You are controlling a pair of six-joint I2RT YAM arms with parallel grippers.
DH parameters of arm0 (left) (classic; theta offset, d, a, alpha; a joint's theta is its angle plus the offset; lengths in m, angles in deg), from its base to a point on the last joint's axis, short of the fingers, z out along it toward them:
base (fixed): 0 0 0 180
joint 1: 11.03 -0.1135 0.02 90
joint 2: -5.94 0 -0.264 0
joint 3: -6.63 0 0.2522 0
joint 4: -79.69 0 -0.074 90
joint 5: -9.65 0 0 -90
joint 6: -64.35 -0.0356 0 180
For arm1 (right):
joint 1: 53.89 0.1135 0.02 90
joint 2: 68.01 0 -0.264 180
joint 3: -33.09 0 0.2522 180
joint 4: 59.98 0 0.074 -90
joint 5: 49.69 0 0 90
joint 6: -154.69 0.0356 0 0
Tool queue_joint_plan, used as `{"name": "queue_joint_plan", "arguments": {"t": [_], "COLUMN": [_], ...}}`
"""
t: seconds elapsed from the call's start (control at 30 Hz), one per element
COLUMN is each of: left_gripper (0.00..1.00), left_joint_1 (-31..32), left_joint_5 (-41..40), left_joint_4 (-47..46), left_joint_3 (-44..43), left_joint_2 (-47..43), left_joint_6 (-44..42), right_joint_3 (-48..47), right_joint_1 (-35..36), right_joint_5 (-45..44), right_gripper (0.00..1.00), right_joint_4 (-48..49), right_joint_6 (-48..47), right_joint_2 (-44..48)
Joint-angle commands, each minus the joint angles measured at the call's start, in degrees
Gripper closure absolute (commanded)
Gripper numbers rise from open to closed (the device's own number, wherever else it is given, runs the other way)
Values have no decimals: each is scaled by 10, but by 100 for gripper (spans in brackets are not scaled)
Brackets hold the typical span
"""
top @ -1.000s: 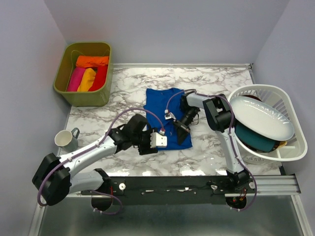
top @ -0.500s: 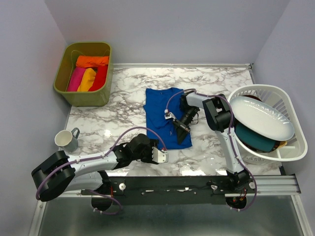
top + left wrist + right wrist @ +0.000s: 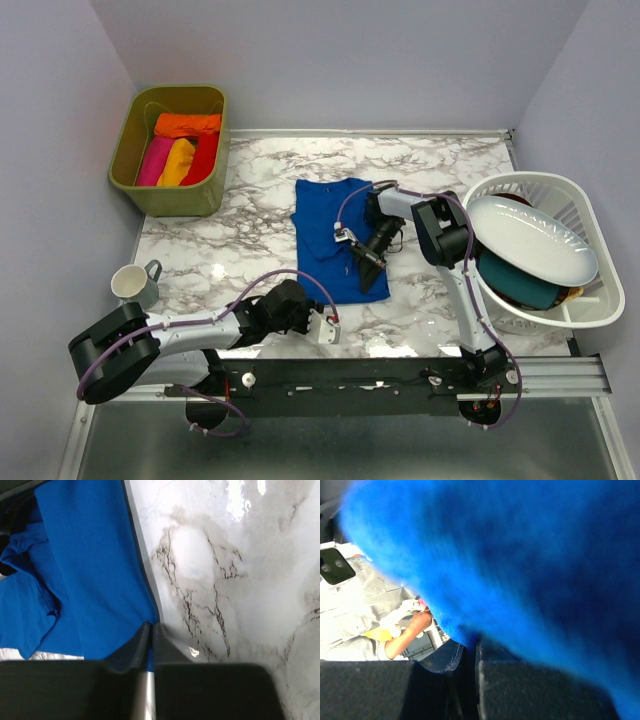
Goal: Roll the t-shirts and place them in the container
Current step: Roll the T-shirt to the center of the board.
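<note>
**Left arm drops back to the near hem, jaws close**

- Left gripper (image 3: 151, 627): a second ago it sits over the lower left part of the blue t-shirt (image 3: 325, 225). It is now drawn back toward the near edge of the marble table (image 3: 250, 200), at the shirt's near-left hem corner.
- Jaws: spread wide half a second ago. Now nearly together, with a sliver of blue hem pinched between the fingers.
- Left forearm: earlier raised and angled over the cloth, now low and stretched along the near edge.

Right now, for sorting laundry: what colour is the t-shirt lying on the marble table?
Royal blue t-shirt, clearest in the top view.
</note>
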Motion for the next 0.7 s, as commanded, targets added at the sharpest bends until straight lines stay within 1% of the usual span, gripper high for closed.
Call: {"name": "queue_joint_plan", "arguments": {"t": [0.0, 0.03, 0.13, 0.17, 0.2, 0.23, 0.27, 0.37, 0.4, 0.43, 0.47, 0.5, 0.57, 0.6, 0.63, 0.67], "left_gripper": [99, 99, 100, 100, 100, 100, 100, 100, 100, 100, 100, 100, 100, 100, 100, 100], "left_joint_1": [-3, -8, -28, -39, -45, -49, -52, -63, -66, -66, -69, -74, -91, -98, -112, -123], "left_joint_5": [35, 47, 89, 106, 123, 140, 156, 205, 213, 215, 232, 246, 279, 292, 306, 325], "left_joint_4": [65, 74, 139, 170, 185, 193, 220, 262, 267, 273, 300, 316, 351, 366, 380, 407], "left_joint_3": [-14, -23, -57, -64, -80, -89, -98, -135, -151, -160, -171, -189, -208, -231, -243, -258], "left_joint_2": [31, 39, 50, 51, 51, 53, 55, 64, 65, 72, 77, 82, 97, 104, 117, 126], "left_joint_6": [10, 14, 21, 16, 17, 21, 23, 23, 28, 28, 25, 17, 10, 10, 13, 19], "right_joint_3": [4, 7, 27, 33, 37, 46, 50, 64, 72, 84, 124, 150, 215, 278, 322, 364], "right_joint_1": [-2, -2, -8, -11, -19, -23, -26, -42, -49, -52, -55, -57, -59, -59, -58, -58], "right_joint_5": [-62, -64, -52, -47, -43, -41, -39, -54, -65, -86, -96, -104, -112, -111, -108, -106], "right_gripper": [79, 70, 49, 46, 43, 30, 1, 0, 0, 0, 0, 0, 0, 0, 0, 0], "right_joint_4": [-13, -13, -9, -8, 4, 12, 18, 68, 112, 137, 166, 236, 310, 375, 415, 460], "right_joint_6": [14, 11, -16, -21, -20, -11, -12, -3, 3, 11, 12, 12, 11, 6, 5, 9], "right_joint_2": [-54, -47, -11, 28, 46, 72, 115, 186, 237, 261, 292, 351, 420, 449, 519, 558]}}
